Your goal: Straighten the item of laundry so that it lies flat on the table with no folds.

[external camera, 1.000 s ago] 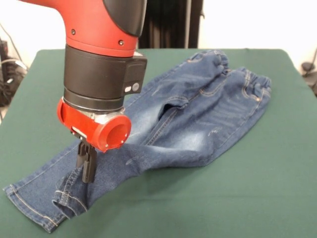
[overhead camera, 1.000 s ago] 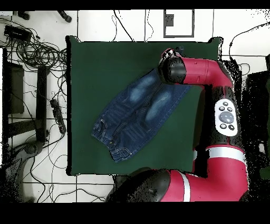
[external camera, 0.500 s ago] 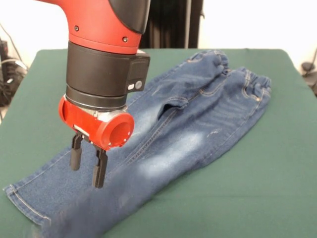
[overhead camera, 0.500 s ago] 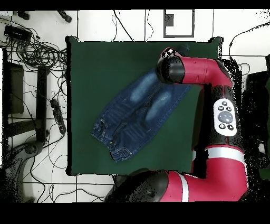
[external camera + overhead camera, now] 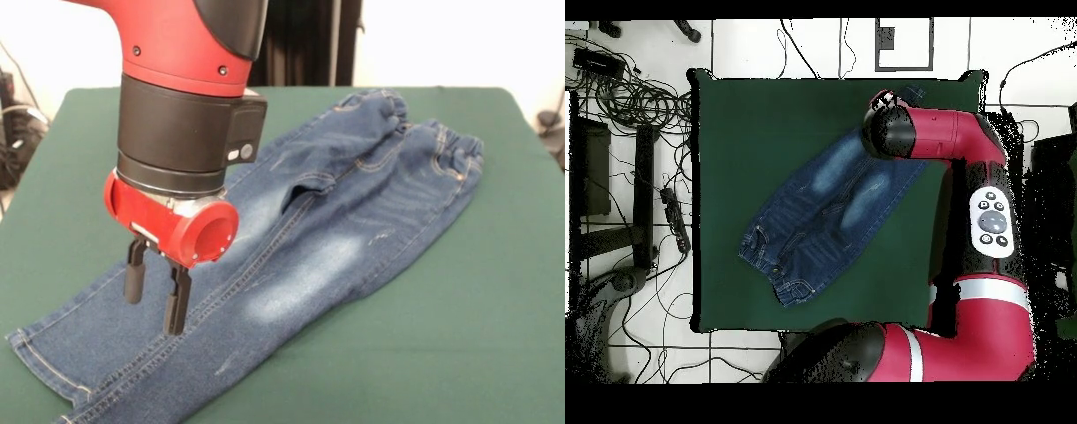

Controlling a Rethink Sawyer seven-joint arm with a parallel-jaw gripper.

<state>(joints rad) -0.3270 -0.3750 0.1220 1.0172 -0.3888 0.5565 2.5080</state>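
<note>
The item of laundry (image 5: 335,221), a pair of blue denim jeans with pale thigh patches, lies spread across the green table (image 5: 459,336). Its elasticated waistband sits at the far right and both legs run toward the near left. My gripper (image 5: 154,296) hangs open just above the legs near the cuffs, holding nothing. From overhead the jeans (image 5: 820,215) lie diagonally, with the arm covering the cuff end near the table (image 5: 735,130) corner.
Cables and a power strip (image 5: 670,215) lie on the floor beside the table. A dark stand (image 5: 305,40) rises behind the far edge. The robot's arm (image 5: 990,215) runs along one side of the table.
The gripper let go of the folded leg and opened. The leg that lay doubled over near the cuff has dropped out flat beside the other one.
</note>
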